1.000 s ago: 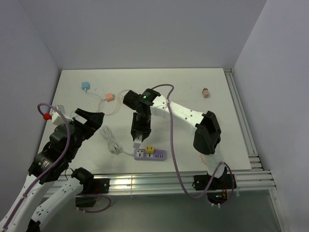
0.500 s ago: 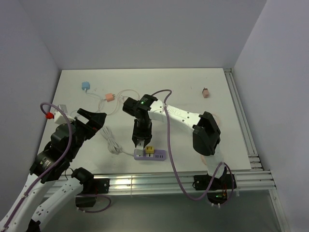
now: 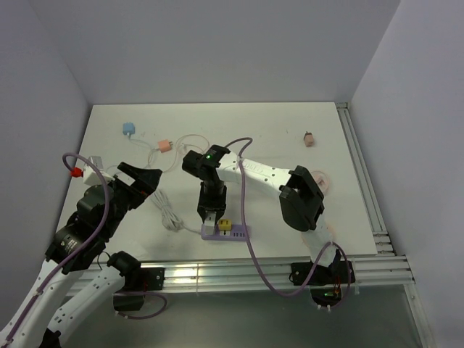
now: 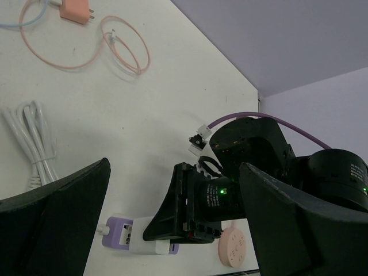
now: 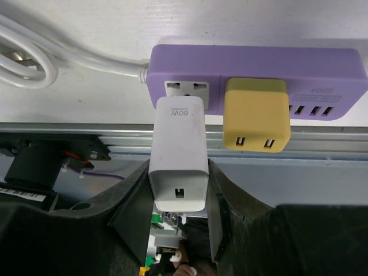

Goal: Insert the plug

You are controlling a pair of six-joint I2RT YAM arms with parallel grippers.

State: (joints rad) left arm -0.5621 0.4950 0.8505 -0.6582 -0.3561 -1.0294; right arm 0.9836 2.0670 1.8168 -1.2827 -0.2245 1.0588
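At the near edge of the table [image 3: 290,123], our right gripper [image 5: 179,195] clamps the white plug [image 5: 179,144] at the free socket [image 5: 185,89] of the purple power strip [image 5: 253,63], just left of a yellow plug [image 5: 256,115]. We judge the insertion unfinished; next, push straight in. Our left gripper [image 3: 141,176] hangs open, empty.

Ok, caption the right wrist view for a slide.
Right gripper holds a white 80W charger at the purple power strip, beside a yellow adapter.

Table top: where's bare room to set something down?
Bare: the far strip between the salmon plug and the small pink block; the right side by the metal rail. Crowded: near centre, around the purple power strip, white coiled cable and the right hand gripping a white charger.
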